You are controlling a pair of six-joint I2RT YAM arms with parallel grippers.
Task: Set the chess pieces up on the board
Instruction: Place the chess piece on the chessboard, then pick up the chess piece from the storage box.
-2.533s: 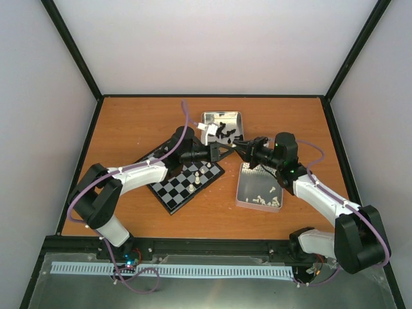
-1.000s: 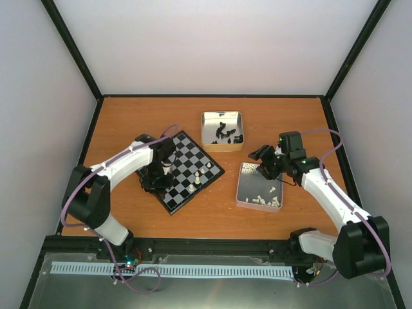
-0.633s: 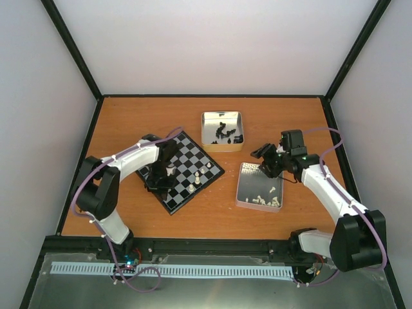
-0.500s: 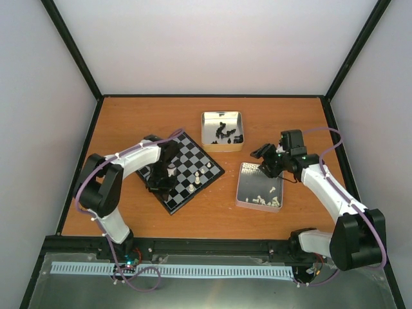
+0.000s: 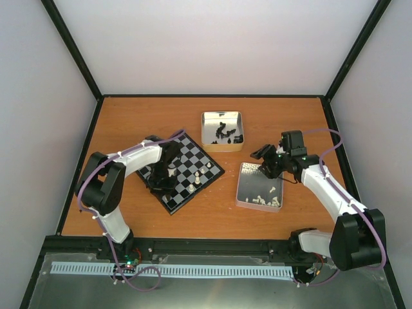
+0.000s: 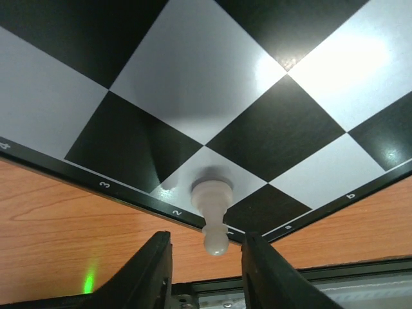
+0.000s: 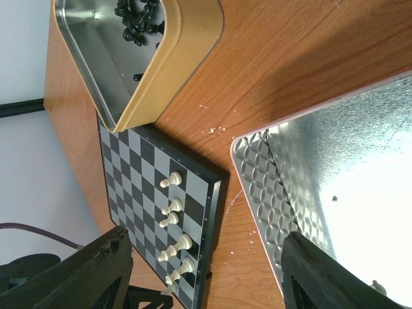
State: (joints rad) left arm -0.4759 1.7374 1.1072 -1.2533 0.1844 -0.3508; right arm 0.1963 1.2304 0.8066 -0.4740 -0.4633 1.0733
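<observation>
Now the left gripper [image 6: 206, 261] is seen low over the near-left side of the board [image 5: 193, 154], which is laid cornerwise on the orange-brown table [image 5: 129, 122], left of centre. Its two fingers [image 6: 151, 270] are parted a little. Between them a cream-white pawn [image 6: 211, 196] is stood upright on a pale edge square next to a corner square, by the rim mark 2. A narrow gap is left on each side of the pawn's head, so nothing is pinched and the piece is borne by the board alone.

Further white chessmen [image 7: 172, 222] are lined up in a loose row along the board's edge that is turned toward the nearer tin [image 5: 239, 196]; several can be made out in the right wrist view, all upright. Loose white pieces [image 5: 267, 199] are scattered at the near end of that tin, whose floor is smooth metal.

The right gripper [image 5: 265, 156] is held above the far-left corner of the nearer tin, between it and the board. Its jaws are spread wide, and nothing is gripped between them. Beyond it, the far tin [image 5: 205, 129] is set near the board's far corner, and black chessmen [image 5: 225, 133] are heaped loosely inside.
</observation>
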